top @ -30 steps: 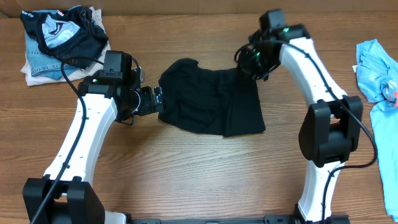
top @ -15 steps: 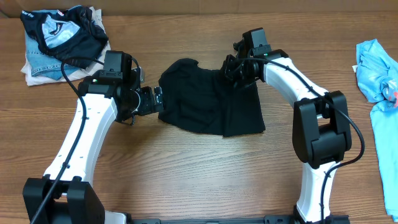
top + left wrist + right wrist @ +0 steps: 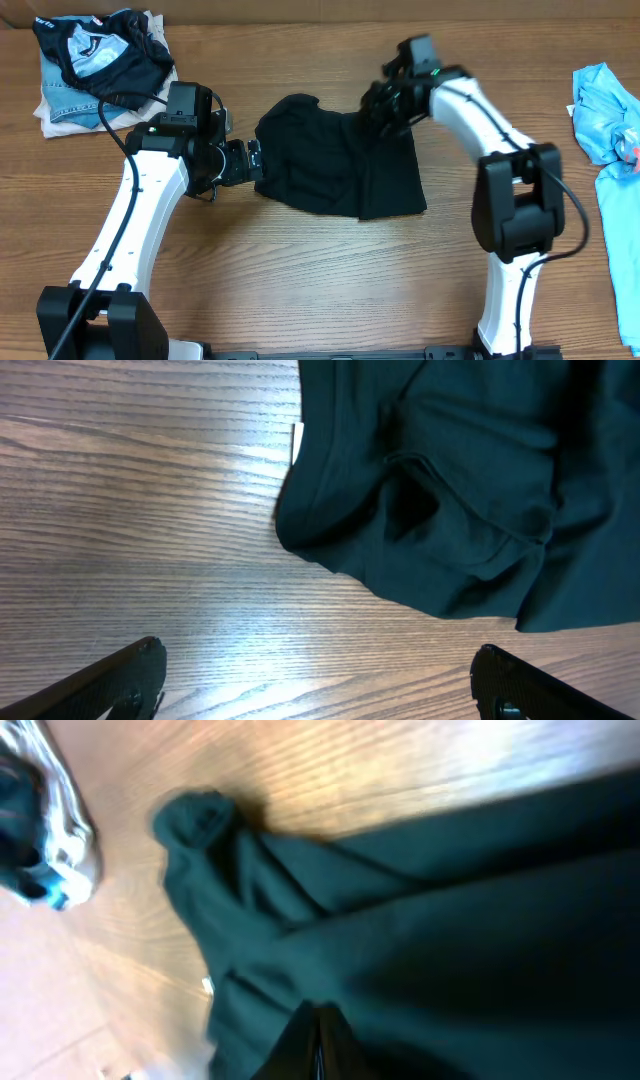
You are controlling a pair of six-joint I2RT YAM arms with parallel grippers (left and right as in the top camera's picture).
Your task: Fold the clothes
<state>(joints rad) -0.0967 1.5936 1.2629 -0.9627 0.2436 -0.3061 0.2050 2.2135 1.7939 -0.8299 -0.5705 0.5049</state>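
One wooden table (image 3: 300,290) fills the overhead view, and at its centre lies the black T-shirt (image 3: 340,165), rumpled and only partly spread, the garment now being worked on. It sits between the two arms, within reach of both, which is likely why it was picked out of the rest.

At the table's far left corner waits a heap of garments (image 3: 95,60), patterned black and pale blue over denim and white. A light blue garment (image 3: 605,110) lies at the right edge. Both are well apart from the work and apparently set aside for later.

At the shirt's upper right edge, the right gripper (image 3: 385,105) has its fingers pressed together above the black cloth. Its wrist camera shows folds beneath the closed tips (image 3: 315,1040), which hold no cloth.

Just beside the shirt's left edge, the left gripper (image 3: 320,680) hangs with fingers spread wide and nothing between them. It seems ready to take the near hem or collar.

Beneath it, a small white neck label (image 3: 297,442) peeps out by the collar, marking the neck end. The fold looks barely begun.
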